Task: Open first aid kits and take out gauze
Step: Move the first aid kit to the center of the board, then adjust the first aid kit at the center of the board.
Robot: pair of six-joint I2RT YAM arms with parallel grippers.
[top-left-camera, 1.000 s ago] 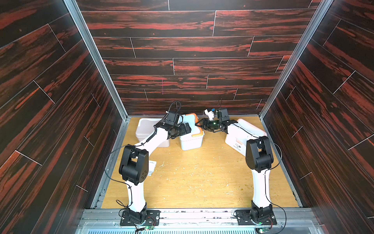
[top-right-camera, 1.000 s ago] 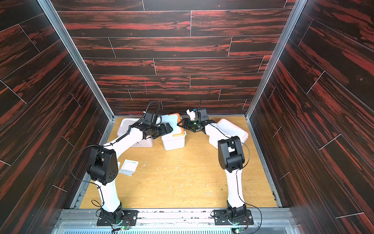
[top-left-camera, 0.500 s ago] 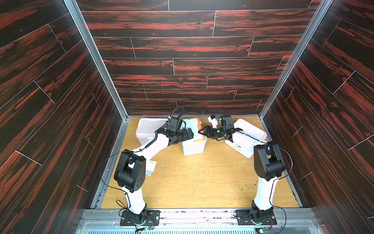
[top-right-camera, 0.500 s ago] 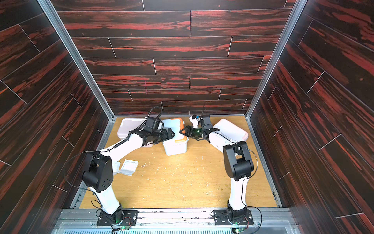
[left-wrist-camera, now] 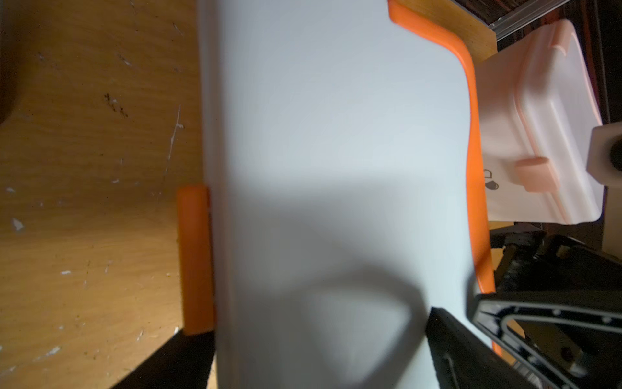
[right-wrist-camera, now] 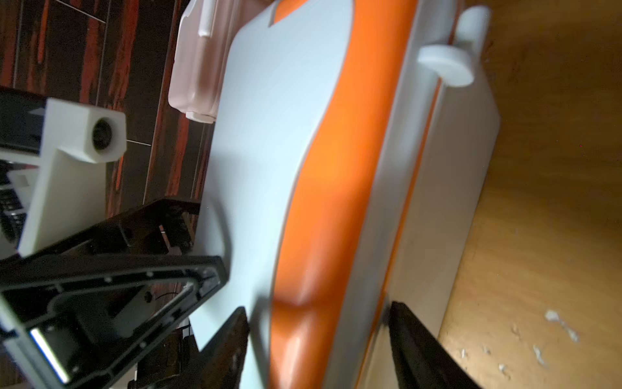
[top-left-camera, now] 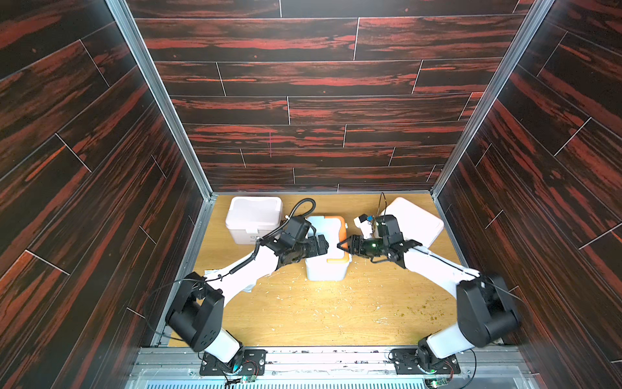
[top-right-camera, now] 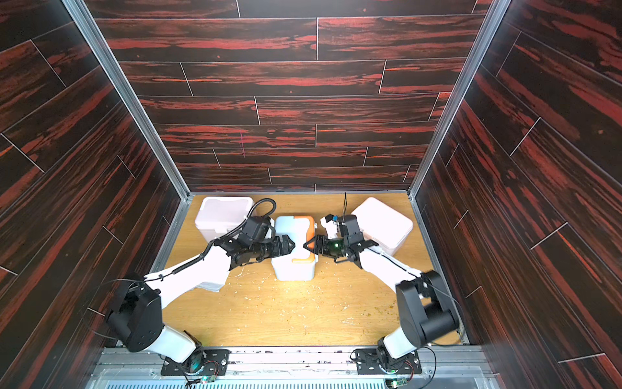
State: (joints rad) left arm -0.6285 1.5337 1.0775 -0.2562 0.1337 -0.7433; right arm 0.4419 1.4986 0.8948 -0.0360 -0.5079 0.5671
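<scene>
Three first aid kits stand at the back of the table, all with lids down. The pale blue-white kit (top-left-camera: 328, 269) with the orange handle (right-wrist-camera: 336, 168) is in the middle. My right gripper (top-left-camera: 340, 245) is partly closed on its handle side, one finger on the lid and the other against the wall under the rim (right-wrist-camera: 318, 306). My left gripper (top-left-camera: 325, 244) is open, one finger beside the orange latch (left-wrist-camera: 195, 262) and the other over the lid (left-wrist-camera: 318, 325). Two white gauze packets lie mostly hidden under my left arm.
A pinkish-white kit (top-left-camera: 254, 219) stands at the back left, and another (top-left-camera: 415, 220) sits turned at an angle at the back right, both close to the wall. Dark wood-pattern walls enclose three sides. Small crumbs litter the wooden table (top-left-camera: 336, 313).
The blue-white kit has slid toward the front of the table, and both grippers have come with it. Both arms have folded back and their elbows have dropped.
</scene>
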